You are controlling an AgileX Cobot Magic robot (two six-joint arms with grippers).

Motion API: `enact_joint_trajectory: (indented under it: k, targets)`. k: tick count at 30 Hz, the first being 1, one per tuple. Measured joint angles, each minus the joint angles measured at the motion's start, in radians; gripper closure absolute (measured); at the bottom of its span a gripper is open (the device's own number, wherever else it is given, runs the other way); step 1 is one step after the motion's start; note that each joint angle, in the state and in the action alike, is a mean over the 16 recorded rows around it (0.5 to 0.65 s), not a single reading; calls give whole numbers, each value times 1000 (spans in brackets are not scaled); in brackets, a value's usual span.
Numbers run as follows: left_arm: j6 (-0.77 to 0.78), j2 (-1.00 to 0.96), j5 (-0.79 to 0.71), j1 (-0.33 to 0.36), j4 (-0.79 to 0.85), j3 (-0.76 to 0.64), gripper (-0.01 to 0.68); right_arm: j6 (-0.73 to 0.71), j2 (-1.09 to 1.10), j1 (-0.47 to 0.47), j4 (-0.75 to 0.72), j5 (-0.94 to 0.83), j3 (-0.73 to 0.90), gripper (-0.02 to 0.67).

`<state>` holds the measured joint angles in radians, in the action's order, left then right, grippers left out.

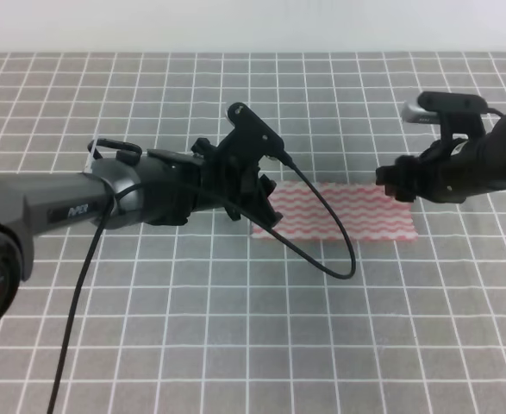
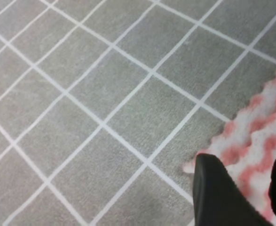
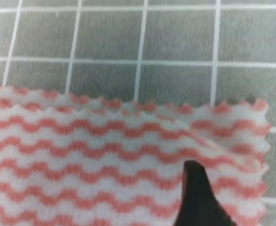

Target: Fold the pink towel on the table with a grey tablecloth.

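I have the pink towel lying flat just right of the frame's middle in the high view, on the table with a grey tablecloth, and both arms are down at its ends. My left gripper shows in its wrist view at the lower right, jaws parted with a towel corner under the gap; it looks released, nothing pinched yet. My right gripper sits over the towel's opposite end near the lower right of its own view, also spread and holding nothing that I can see. My worry is the cloth's thinness: if either finger closes too high it will catch air, and if too low it could nip the tablecloth along with the towel and drag the grid. The right end already shows a slight ripple, so an uneven lift could bunch it. The left cable loops across the towel in the high view and might snag or sweep the fabric.
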<state>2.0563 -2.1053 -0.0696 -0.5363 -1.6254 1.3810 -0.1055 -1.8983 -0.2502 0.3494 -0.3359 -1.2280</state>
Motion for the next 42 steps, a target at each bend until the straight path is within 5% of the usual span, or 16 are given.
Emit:
enact_joint_trajectory:
  k: [8, 16, 24, 34, 42]
  targets:
    - [-7, 8, 8, 13, -4, 1, 433, 0, 0, 0, -8, 3, -17, 324]
    - [-61, 42, -96, 25, -34, 1, 544, 1, 0, 0, -47, -91, -72, 475]
    - [-287, 63, -216, 26, 110, 0, 661, 3, -4, 9, -93, -209, -113, 604]
    - [-615, 37, -268, 26, 439, -1, 675, 16, -38, 28, -89, -278, -117, 463]
    - [-682, 1, -291, 26, 508, -1, 675, 29, -73, 31, -64, -282, -117, 355]
